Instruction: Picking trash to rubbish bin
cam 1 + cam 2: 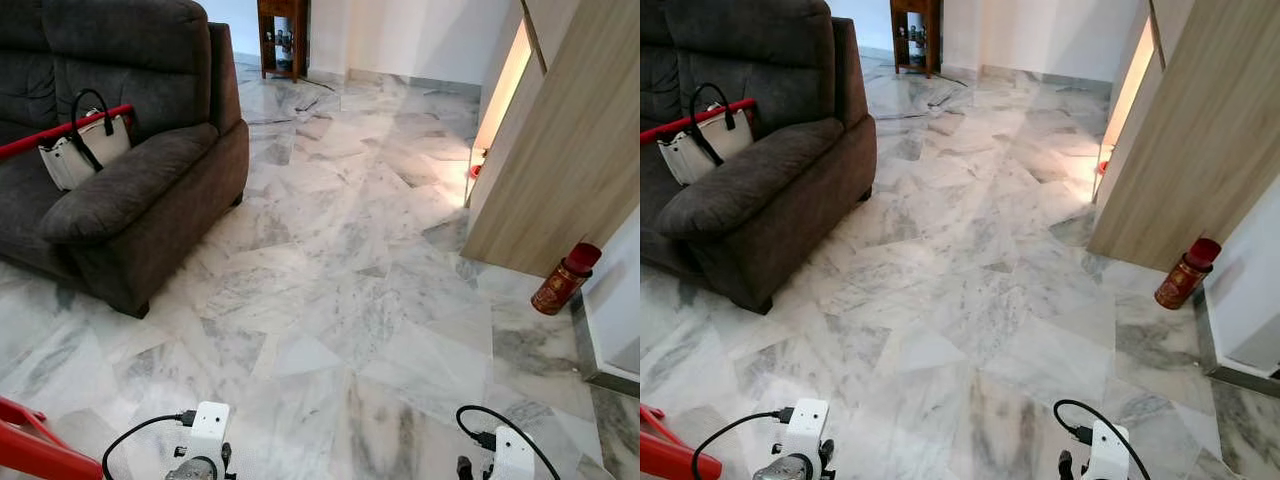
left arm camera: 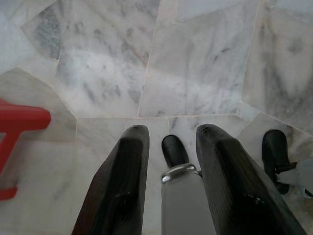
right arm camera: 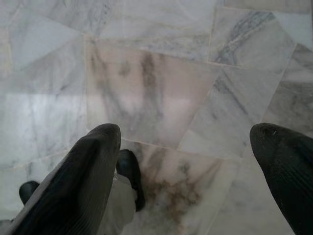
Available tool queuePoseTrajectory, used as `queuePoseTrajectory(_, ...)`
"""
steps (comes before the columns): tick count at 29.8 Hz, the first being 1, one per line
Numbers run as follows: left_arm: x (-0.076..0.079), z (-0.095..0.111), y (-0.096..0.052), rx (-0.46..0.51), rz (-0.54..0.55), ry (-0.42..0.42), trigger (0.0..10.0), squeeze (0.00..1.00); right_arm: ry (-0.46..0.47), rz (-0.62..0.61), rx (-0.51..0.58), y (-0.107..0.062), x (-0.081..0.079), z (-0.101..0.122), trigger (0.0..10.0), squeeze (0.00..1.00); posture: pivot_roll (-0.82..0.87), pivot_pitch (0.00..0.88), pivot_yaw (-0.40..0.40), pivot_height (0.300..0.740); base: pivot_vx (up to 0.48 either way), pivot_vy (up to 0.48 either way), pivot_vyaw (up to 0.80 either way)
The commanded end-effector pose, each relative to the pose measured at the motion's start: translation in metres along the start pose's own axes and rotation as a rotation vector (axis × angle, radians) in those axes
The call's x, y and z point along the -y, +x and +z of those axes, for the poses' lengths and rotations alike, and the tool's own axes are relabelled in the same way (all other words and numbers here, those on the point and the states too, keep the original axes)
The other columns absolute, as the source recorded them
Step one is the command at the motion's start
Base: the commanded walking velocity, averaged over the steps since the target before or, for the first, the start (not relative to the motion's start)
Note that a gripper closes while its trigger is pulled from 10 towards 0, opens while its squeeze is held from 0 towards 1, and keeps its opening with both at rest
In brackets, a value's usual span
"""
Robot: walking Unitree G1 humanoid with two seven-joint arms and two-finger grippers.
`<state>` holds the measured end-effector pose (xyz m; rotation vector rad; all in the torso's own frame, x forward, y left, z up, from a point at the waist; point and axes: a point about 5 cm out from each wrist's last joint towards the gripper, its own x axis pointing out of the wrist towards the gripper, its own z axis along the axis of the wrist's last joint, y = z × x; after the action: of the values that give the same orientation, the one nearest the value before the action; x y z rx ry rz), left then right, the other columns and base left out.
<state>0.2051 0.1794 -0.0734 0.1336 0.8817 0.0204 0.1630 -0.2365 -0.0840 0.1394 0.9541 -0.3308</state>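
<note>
A red cylindrical can [image 1: 565,279] with a dark red cap stands upright on the marble floor at the right, against the foot of a light wooden cabinet [image 1: 560,150]. It is far ahead of both arms. My left gripper [image 2: 172,133] hangs low over the floor tiles, open, with nothing between its fingers. My right gripper [image 3: 186,129] also hangs over the floor, its fingers spread wide and empty. The white wrist mounts of the left arm [image 1: 207,432] and the right arm [image 1: 512,455] sit at the bottom edge of the eye views.
A dark grey sofa [image 1: 130,180] stands at the left with a white handbag [image 1: 85,145] on it and a red bar [image 1: 40,138] across it. A red frame [image 1: 30,450] is at the bottom left. A wooden shelf [image 1: 282,35] stands at the far end. Open marble floor [image 1: 340,270] lies between.
</note>
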Motion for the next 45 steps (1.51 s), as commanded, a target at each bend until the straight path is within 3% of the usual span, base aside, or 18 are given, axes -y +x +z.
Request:
queuePoseTrajectory(1, -0.006, -0.006, -0.001, -0.025, 0.032, -0.019, 10.0, 0.00, 0.021, -0.005, 0.023, 0.001, 0.001, 0.006, 10.0, 0.00, -0.20, 0.000, -0.017, 0.740, 0.000, 0.000, 0.00)
queuePoseTrajectory(6, -0.013, -0.007, -0.001, -0.039, 0.082, -0.089, 10.0, 0.00, 0.041, -0.009, 0.023, 0.000, 0.001, 0.005, 10.0, 0.00, -0.20, 0.000, -0.014, 0.740, 0.000, 0.048, 0.00)
queuePoseTrajectory(26, -0.003, 0.003, 0.001, -0.002, 0.046, -0.075, 10.0, 0.00, 0.042, 0.004, 0.015, -0.001, -0.001, -0.002, 10.0, 0.00, -0.20, 0.000, 0.003, 0.740, 0.000, 0.048, 0.00)
queuePoseTrajectory(45, 0.003, 0.002, 0.001, -0.002, 0.030, -0.069, 10.0, 0.00, 0.020, 0.001, -0.005, -0.002, 0.003, -0.006, 10.0, 0.00, -0.19, 0.000, -0.011, 0.740, 0.000, 0.000, 0.80)
